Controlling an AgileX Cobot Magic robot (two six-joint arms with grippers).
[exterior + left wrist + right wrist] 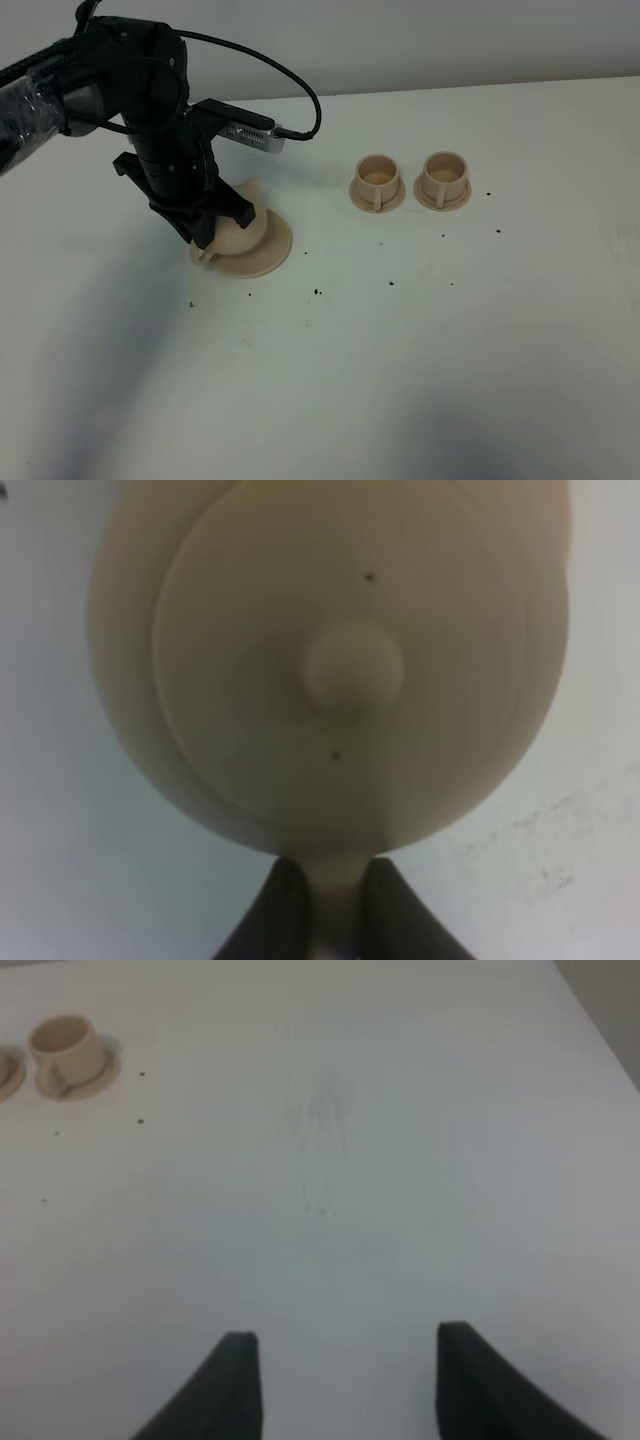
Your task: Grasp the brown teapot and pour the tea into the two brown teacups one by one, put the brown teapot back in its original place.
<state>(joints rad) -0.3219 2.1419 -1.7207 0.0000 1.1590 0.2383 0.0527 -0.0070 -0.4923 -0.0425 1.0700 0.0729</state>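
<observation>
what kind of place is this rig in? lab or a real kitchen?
Most likely a lab test bench, not a kitchen: a bare white table against a plain wall, a cabled robot arm, and only a teapot and two cups set out.

Matt beige ceramic teapot (250, 680), smooth matt white table (450, 350).

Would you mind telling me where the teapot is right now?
In the high view, the teapot sits on its wide saucer at the left of the table, its handle pinched by the left gripper, with the two cups to its right.
</observation>
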